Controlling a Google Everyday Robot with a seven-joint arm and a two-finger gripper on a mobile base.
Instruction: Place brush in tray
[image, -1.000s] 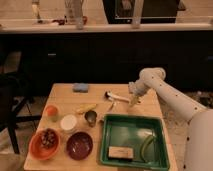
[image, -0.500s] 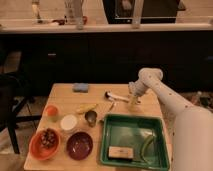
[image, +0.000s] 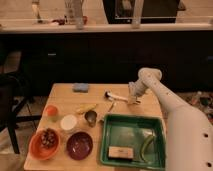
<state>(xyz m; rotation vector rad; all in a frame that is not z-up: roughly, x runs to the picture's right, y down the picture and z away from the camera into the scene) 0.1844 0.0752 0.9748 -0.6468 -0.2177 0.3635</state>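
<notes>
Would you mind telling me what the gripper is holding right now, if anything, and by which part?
The gripper, just beyond the tray's far rim, is not yet holding the brush but is closing on the end of its white handle, opposite the dark bristle head.

Smooth white arm (image: 172, 107), pale pincer (image: 133, 96) at its tip

Large rectangular green plastic tray (image: 127, 137): on the wooden desk (image: 62, 97), near right.
Slim white-handled, dark-bristled brush (image: 116, 96): just beyond the tray's far rim, outside it.
Pincer (image: 133, 96): at the brush's handle end.
</notes>
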